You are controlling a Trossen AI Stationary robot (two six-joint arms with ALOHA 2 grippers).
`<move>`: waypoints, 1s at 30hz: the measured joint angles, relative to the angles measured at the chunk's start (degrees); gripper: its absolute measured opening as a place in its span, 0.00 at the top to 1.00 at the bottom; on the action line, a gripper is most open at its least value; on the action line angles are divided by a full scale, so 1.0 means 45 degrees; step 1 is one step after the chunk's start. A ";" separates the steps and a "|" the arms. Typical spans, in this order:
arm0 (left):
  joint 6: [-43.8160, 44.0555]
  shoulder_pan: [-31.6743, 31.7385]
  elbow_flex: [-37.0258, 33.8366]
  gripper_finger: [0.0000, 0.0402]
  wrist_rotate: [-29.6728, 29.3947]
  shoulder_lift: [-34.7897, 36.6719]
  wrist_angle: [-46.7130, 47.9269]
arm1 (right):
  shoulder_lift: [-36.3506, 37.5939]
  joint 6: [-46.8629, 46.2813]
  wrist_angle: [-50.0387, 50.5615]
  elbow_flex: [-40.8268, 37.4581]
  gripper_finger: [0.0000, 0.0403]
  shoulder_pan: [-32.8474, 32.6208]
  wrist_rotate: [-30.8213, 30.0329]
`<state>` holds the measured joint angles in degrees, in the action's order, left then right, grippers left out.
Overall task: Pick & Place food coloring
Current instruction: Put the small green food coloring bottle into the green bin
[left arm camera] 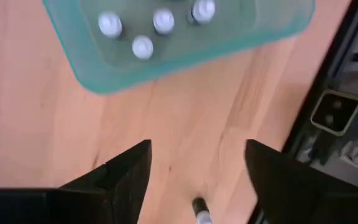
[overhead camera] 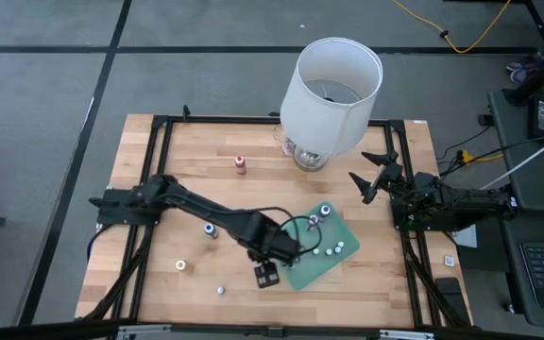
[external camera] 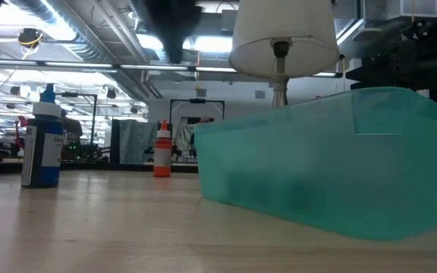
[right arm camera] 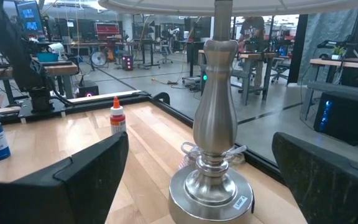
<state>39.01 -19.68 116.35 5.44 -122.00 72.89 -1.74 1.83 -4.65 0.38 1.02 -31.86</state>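
The left tool [overhead camera: 267, 275] hangs over the bench [overhead camera: 187, 161] just beside the green tray [overhead camera: 300, 272], its fingers [left arm camera: 126, 171] apart and empty. About 6 bottles [left arm camera: 143, 46] stand in the tray; blue [overhead camera: 211, 229], red [overhead camera: 241, 164] and yellow [overhead camera: 181, 266] ones stand loose on the bench. The right tool [overhead camera: 374, 179] waits wide open beside the lamp [overhead camera: 331, 90].

left arm [overhead camera: 196, 210] — black, made of long jointed parts | thin black cable loops near its wrist | left gripper [left arm camera: 197, 177] — two flat, dark, pointed fingers | right arm [overhead camera: 456, 203] — black and chunky | right gripper [overhead camera: 374, 175] — two thin black fingers
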 joint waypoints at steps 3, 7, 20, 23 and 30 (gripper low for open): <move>0.0354 -0.0242 -0.2033 0.34 0.0405 0.1185 -0.1364 | 0.0000 0.0000 -0.0002 0.0000 0.02 -0.0001 -0.0001; 0.0489 -0.0750 -0.4101 0.34 0.0753 0.2278 -0.2661 | 0.0000 0.0000 0.0000 0.0000 0.02 0.0000 0.0000; -0.0090 -0.2845 -0.6050 0.35 0.0712 0.2557 -0.2538 | 0.0000 0.0000 -0.0003 -0.0002 0.02 -0.0002 0.0000; 0.0008 -0.3022 -0.6048 0.35 0.0416 0.2484 -0.2552 | 0.0000 0.0000 -0.0005 -0.0003 0.02 0.0000 0.0000; -0.0181 -0.3480 -0.6023 0.35 -0.0186 0.2058 -0.2553 | 0.0000 0.0000 -0.0002 -0.0004 0.02 -0.0004 0.0000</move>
<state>38.20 -35.34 89.24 4.61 -112.74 61.41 -1.74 1.83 -4.66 0.37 1.00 -31.86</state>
